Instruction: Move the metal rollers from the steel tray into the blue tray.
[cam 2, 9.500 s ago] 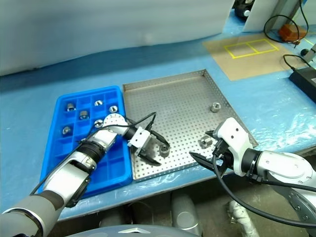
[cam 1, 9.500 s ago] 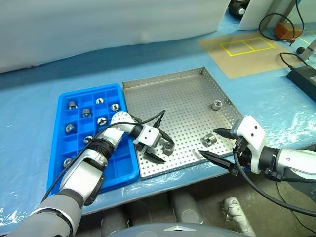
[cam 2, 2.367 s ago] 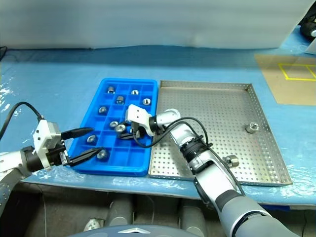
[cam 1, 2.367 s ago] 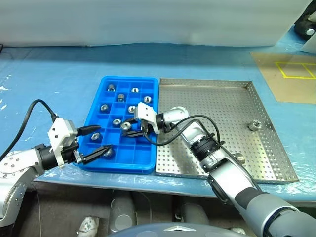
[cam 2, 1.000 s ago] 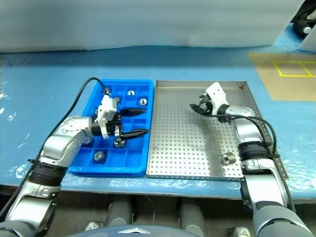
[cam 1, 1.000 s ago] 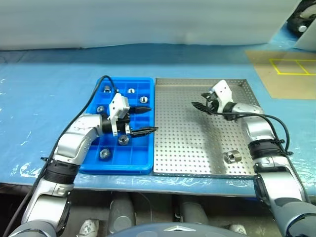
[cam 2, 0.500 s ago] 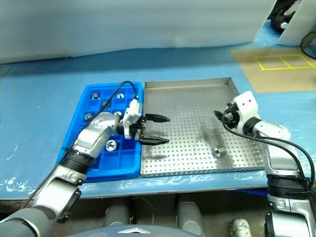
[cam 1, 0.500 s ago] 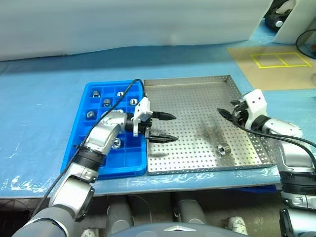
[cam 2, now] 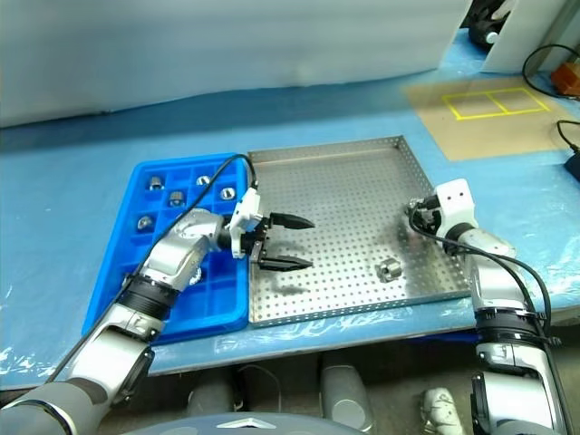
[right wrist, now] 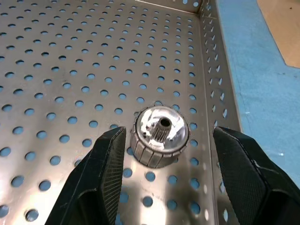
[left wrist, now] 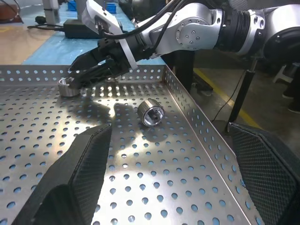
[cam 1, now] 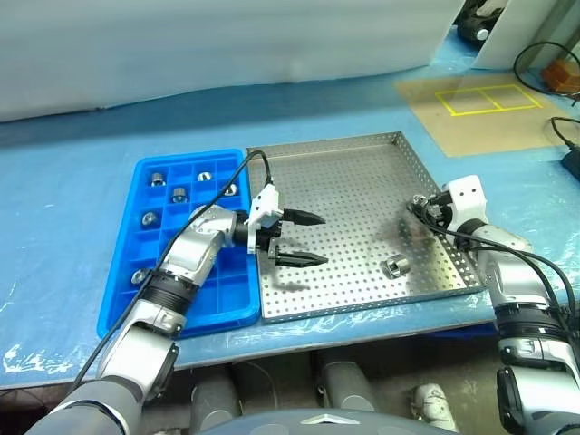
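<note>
Two metal rollers are left in the steel tray [cam 1: 344, 195]. One roller [right wrist: 161, 135] stands on end near the tray's right rim, and the right gripper [right wrist: 161, 154] has it lined up between its two black fingers, which stand apart on either side of it without touching, so nothing is grasped yet. The other roller [cam 1: 395, 266] lies on its side toward the tray's front right, well apart from the left gripper [cam 1: 297, 239], which hovers over the tray's left part, pointing right, with its fingers spread wide and empty. The blue tray [cam 1: 122, 272], just beside the steel tray on the left, already holds several rollers in its far compartments (the nearer ones look mostly free). The step in hand looks like the right arm's pick: the next move probably calls for easing forward until the fingers bracket the upright roller's sides, closing squarely, then lifting and carrying it across to an open compartment.
</note>
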